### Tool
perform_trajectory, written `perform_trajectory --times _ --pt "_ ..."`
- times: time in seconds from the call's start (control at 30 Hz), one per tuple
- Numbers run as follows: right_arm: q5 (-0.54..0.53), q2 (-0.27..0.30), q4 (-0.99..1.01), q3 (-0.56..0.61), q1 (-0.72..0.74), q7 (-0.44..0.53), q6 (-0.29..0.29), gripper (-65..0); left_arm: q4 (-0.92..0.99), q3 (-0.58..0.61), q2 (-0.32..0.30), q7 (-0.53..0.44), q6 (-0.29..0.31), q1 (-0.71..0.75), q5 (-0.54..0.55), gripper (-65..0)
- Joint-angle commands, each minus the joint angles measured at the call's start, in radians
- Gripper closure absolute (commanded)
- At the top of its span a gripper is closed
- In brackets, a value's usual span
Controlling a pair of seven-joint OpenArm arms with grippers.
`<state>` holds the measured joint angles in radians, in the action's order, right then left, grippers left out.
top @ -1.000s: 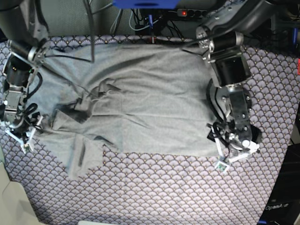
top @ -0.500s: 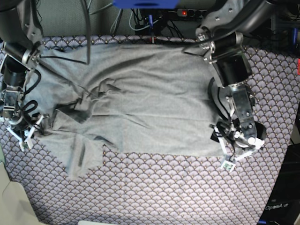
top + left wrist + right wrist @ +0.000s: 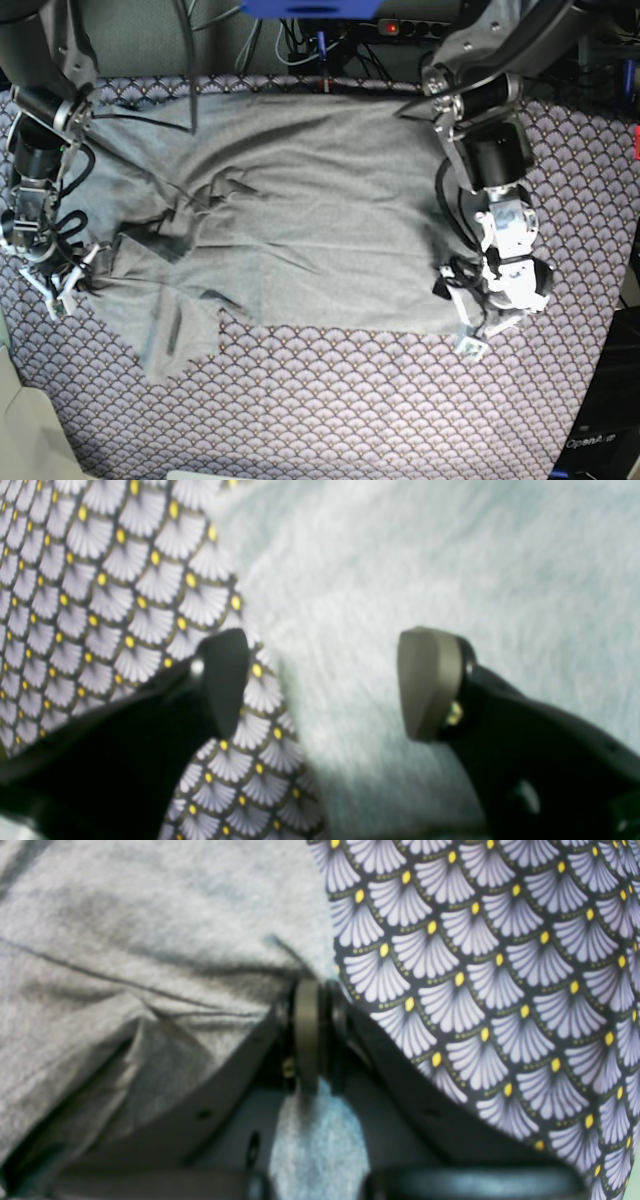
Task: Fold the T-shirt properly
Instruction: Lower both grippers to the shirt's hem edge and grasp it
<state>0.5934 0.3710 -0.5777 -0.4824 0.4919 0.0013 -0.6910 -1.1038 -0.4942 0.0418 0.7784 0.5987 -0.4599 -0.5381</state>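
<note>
Change: left gripper has shifted only slightly at the shirt's lower corner on the base view's right; right gripper has edged slightly toward the shirt on that view's left.
T-shirt: spread over the middle of the surface, grey, with folds and dark creases on the base view's left half; one flap hangs toward the near edge at lower left.
Cloth: purple scallop pattern, covers the surface; a broad bare band lies between the shirt's near hem and the near edge, narrower strips run along both sides.
Left gripper: jaws apart, straddling the shirt edge; one finger over the cloth, the other over the T-shirt. Contact with the fabric cannot be told; the wrist view is blurred.
Right gripper: jaws together, clamped on the T-shirt at its edge, where fabric meets cloth; creases run out from the grip point.
Room: open cloth toward the near edge; cables and a power strip beyond the far edge.
</note>
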Motion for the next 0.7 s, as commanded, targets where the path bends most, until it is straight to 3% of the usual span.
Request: perform_trajectory --times 0.0,0.17,0.33,0.47,0.67 --pt "0.021 0.007 -0.001 0.000 -0.002 -0.042 -0.007 -1.8 -0.016 0.002 -0.007 -0.033 -0.020 -0.033 0.025 -45.4" --pt "0.021 0.007 -0.001 0.004 -0.005 -0.040 -0.007 -3.6 -0.006 0.004 -0.039 -0.072 -0.162 -0.033 0.149 -45.4" --pt "0.021 0.007 -0.001 0.004 -0.005 -0.040 -0.007 -3.7 0.175 0.007 -0.121 -0.081 -0.244 -0.086 0.304 -45.4" --pt "0.023 0.009 -0.001 0.006 -0.006 -0.042 -0.007 -3.7 0.325 0.013 -0.168 -0.173 -0.262 -0.121 0.388 -45.4" --pt "0.023 0.009 -0.003 0.006 -0.028 -0.039 -0.007 -3.7 0.359 0.015 -0.164 -0.219 -0.254 -0.124 0.399 -45.4"
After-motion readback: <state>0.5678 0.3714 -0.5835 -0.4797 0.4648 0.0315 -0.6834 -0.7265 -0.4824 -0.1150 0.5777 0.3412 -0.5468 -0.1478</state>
